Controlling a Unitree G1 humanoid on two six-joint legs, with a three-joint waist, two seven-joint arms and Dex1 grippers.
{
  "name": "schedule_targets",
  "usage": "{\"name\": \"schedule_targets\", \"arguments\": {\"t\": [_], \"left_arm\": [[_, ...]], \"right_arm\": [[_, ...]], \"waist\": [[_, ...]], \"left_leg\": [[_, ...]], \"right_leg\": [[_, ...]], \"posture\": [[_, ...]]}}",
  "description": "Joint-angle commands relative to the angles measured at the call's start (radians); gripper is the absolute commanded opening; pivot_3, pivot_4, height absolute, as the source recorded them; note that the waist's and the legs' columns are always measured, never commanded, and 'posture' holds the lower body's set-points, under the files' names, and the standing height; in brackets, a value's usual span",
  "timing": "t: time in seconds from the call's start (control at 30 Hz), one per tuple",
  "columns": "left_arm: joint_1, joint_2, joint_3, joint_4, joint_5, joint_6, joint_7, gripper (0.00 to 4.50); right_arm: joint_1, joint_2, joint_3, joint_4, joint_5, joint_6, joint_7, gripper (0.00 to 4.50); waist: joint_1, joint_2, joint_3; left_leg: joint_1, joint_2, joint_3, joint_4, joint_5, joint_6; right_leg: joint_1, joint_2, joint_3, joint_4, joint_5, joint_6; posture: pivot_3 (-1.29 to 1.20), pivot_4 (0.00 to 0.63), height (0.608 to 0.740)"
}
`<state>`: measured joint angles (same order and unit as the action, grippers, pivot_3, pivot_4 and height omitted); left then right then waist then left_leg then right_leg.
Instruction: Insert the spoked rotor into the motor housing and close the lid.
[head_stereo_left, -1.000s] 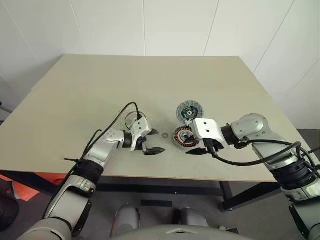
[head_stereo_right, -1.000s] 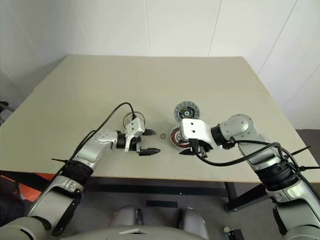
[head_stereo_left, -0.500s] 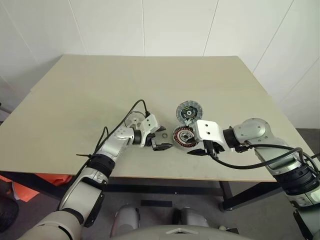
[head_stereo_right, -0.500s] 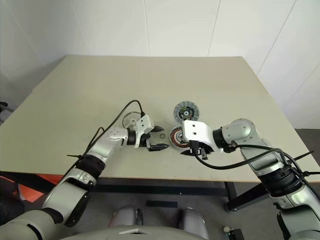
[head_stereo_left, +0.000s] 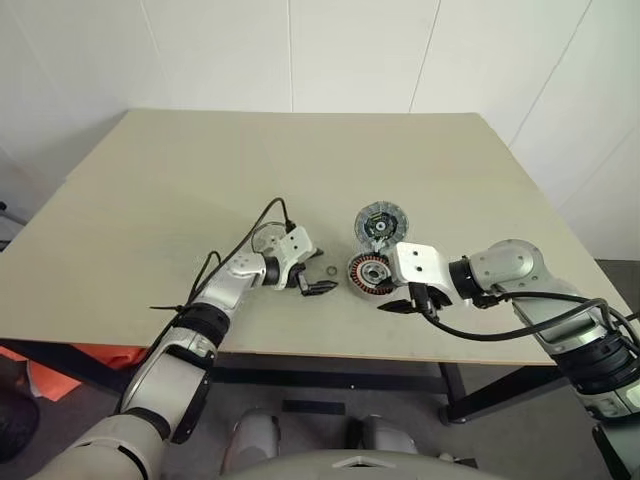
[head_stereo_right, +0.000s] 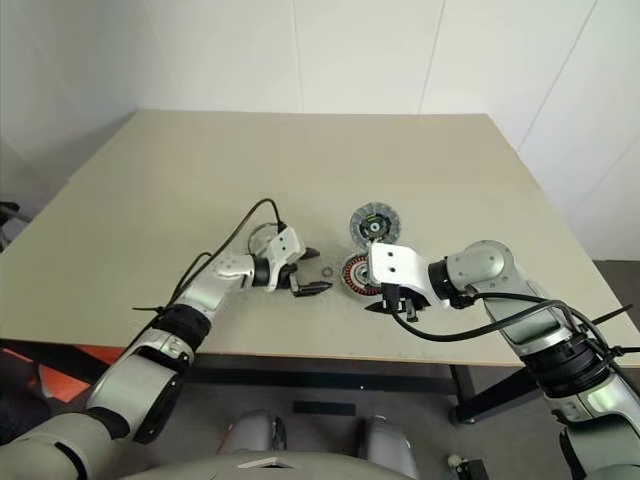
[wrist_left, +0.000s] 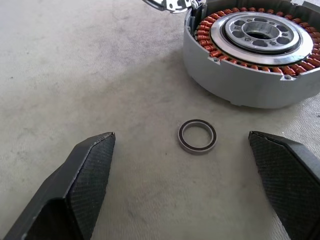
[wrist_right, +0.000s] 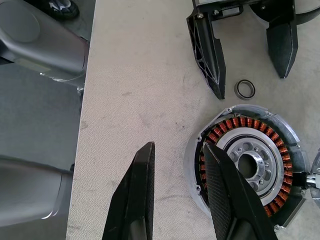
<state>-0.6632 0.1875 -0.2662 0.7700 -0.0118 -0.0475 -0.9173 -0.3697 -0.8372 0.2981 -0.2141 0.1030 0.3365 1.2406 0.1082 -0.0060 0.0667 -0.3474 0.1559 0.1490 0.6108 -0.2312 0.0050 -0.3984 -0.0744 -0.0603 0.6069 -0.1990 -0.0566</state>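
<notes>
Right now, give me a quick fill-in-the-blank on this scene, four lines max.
1. The left pincer is wide ____.
2. The small ring lies between the left pincer and the motor ____.
3. The windings in the motor housing are ____-coloured.
4. The lid has a ____-and-black centre.

Missing words: open; housing; copper; green

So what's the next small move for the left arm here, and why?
Probably ease the left gripper a little further toward the small ring and then close on it. Its jaws stand wide open on either side of the ring, which lies loose on the table just short of the motor housing. Nothing is held yet.
</notes>
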Motion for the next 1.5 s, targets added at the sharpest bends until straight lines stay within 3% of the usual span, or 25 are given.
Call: {"name": "schedule_targets", "arguments": {"t": [0.03, 0.4, 0.97, 1.5], "left_arm": [[-0.025, -0.013, -0.005, 0.025, 0.03, -0.022, 0.025, 4.5], [-0.045, -0.017, -0.026, 0.08, 0.073, 0.016, 0.0, 4.5], [0.016, -0.05, 0.01, -0.092, -0.016, 0.211, -0.091, 4.5], [0.005, -0.05, -0.023, 0.004, 0.074, 0.092, 0.015, 4.5]], "right_arm": [[0.002, -0.015, -0.032, -0.034, 0.006, -0.009, -0.009, 1.67], [0.035, -0.026, -0.041, -0.057, 0.009, 0.0, -0.037, 1.67], [0.049, -0.035, -0.043, -0.064, 0.012, -0.004, -0.044, 1.67], [0.057, -0.03, -0.038, -0.057, -0.002, -0.009, -0.06, 1.67]], "waist": [[0.002, 0.0, 0.0], [0.018, 0.0, 0.0], [0.019, 0.0, 0.0], [0.019, 0.001, -0.001]], "left_leg": [[0.001, 0.0, 0.0, 0.0, 0.0, 0.0], [0.011, 0.0, 0.0, -0.001, 0.0, -0.001], [0.006, 0.0, 0.0, -0.006, -0.001, 0.001], [0.013, -0.001, 0.0, -0.006, 0.0, -0.001]], "right_leg": [[0.001, 0.0, 0.0, 0.0, 0.0, 0.0], [0.01, 0.0, 0.0, -0.002, -0.001, 0.002], [0.007, 0.0, 0.0, -0.004, 0.0, -0.001], [0.013, -0.001, 0.0, -0.006, -0.003, 0.004]], "posture": [[0.0, 0.0, 0.74], [0.0, 0.0, 0.74], [0.0, 0.0, 0.74], [0.0, 0.0, 0.74]]}}
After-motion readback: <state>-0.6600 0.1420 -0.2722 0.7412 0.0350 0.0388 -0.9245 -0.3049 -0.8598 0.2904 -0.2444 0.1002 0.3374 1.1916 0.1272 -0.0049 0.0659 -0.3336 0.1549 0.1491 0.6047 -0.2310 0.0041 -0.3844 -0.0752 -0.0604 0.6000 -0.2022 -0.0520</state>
